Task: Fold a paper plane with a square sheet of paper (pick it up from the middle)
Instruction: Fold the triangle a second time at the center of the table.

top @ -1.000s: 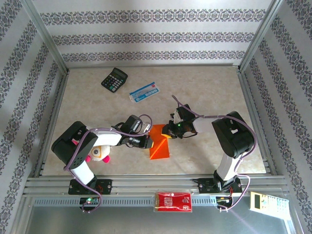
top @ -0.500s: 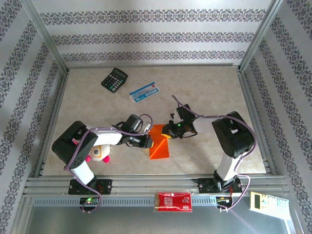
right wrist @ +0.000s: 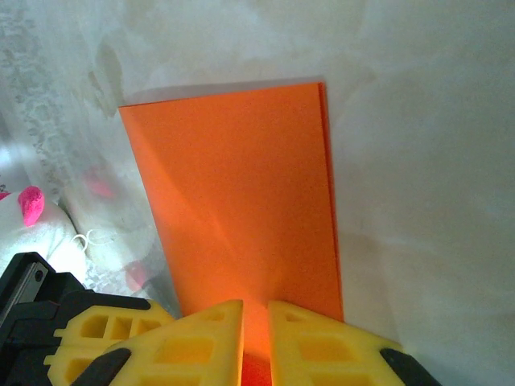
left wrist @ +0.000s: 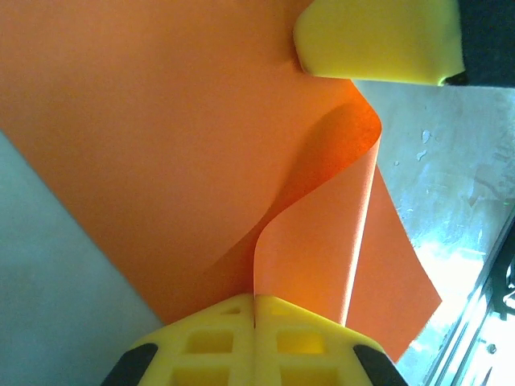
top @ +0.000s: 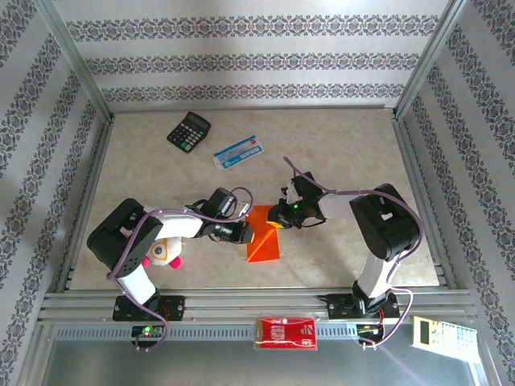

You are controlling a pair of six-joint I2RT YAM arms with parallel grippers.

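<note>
The square sheet of paper (top: 264, 239), bright orange, lies folded into a narrow rectangle mid-table between the arms. In the left wrist view one layer of the paper (left wrist: 161, 145) curls up off the rest. My left gripper (left wrist: 256, 299) is shut on that raised edge. It reaches the sheet from the left (top: 245, 233). My right gripper (top: 278, 215) is at the sheet's far corner. In its wrist view the right gripper (right wrist: 256, 310) has its jaws a narrow gap apart, tips at the near edge of the paper (right wrist: 241, 185), which shows orange through the gap.
A black calculator (top: 188, 130) and a blue-and-white packet (top: 239, 151) lie at the back left. A white and pink plush toy (top: 165, 252) sits under the left arm. A red packet (top: 286, 331) rests on the front rail.
</note>
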